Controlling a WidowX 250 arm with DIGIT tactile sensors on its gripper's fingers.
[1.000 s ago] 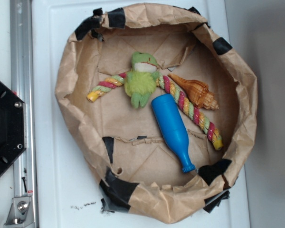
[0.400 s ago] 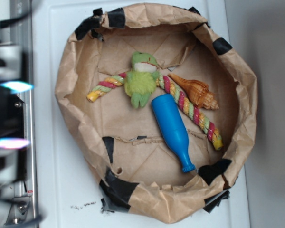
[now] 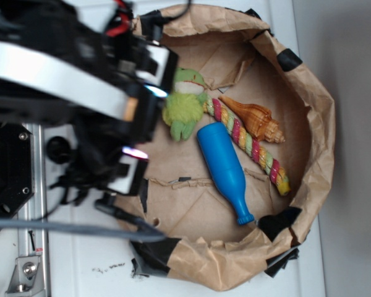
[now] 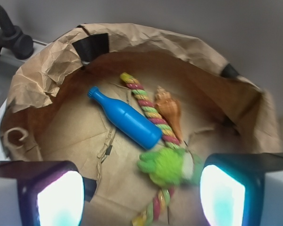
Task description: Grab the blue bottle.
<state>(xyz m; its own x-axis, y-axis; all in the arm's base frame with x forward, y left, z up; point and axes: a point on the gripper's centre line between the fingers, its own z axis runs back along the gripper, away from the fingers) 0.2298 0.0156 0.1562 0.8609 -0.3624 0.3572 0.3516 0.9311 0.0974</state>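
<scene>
Blue bottle [image 4: 125, 118]: rigid, smooth, likely slippery plastic; grasp across wide body. Gripper [image 4: 141, 197] wide, empty.

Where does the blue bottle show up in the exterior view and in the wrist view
Exterior: the blue bottle lies right of centre in the paper bag, cap toward the bottom edge.
Wrist: the blue bottle lies left of centre, cap toward the upper left.
Shared landmark: the striped rope runs along the bottle's side in both views, with the green plush at the bottle's base.
</scene>
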